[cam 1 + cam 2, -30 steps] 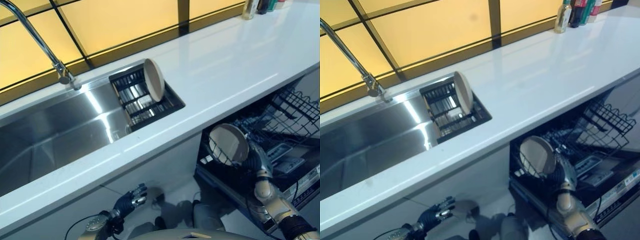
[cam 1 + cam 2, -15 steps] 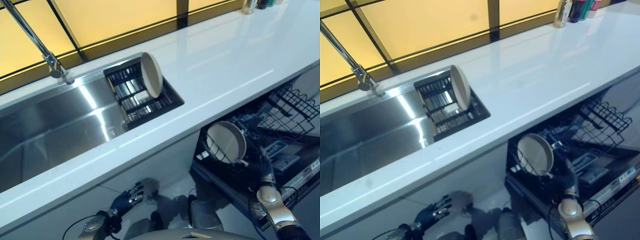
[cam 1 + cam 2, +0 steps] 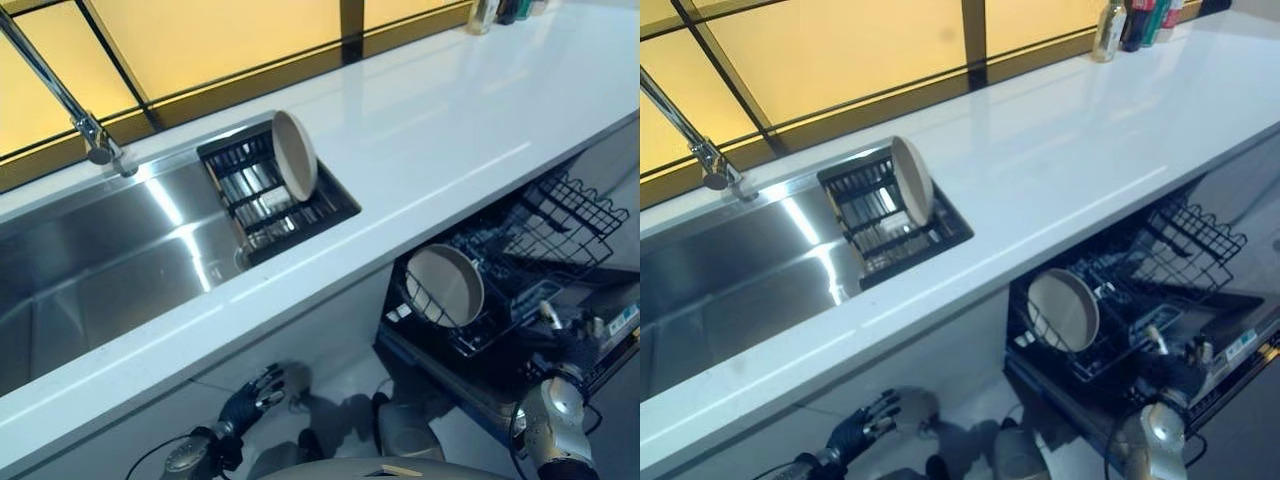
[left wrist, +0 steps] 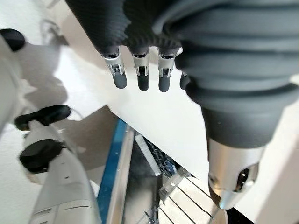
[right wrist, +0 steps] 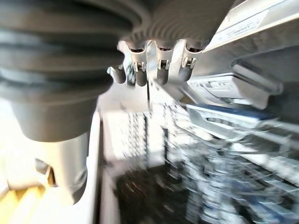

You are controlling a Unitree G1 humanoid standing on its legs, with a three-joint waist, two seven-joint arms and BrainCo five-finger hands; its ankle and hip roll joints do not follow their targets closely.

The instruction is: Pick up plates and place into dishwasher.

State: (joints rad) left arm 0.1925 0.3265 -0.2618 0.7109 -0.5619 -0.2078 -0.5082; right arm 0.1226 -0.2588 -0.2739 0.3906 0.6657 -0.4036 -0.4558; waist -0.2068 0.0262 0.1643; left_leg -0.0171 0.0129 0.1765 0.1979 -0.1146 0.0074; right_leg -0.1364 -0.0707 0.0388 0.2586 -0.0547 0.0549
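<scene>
A: Plates first: where do they stand?

B: One round beige plate [image 3: 294, 155] stands on edge in the black slatted drain rack [image 3: 275, 192] set in the steel sink [image 3: 90, 270], far across the white counter [image 3: 450, 130]. Another plate [image 3: 445, 285] stands on edge in the dishwasher rack [image 3: 500, 280] below the counter, right.

A: And the hands?

B: The right hand [image 3: 560, 335] hangs near the dishwasher's front edge, apart from the loaded plate, fingers [image 5: 161, 70] loosely extended, holding nothing. The left hand [image 3: 250, 395] sits low under the counter, fingers [image 4: 140, 77] relaxed, empty.

A: Which reaches the sink plate?

B: I judge the left nearer; the plate lies up and far from it, its face turned sideways, so its thin rim is what the fingers meet.

A: Handling?

B: Smooth, rigid, probably slippery.
</scene>
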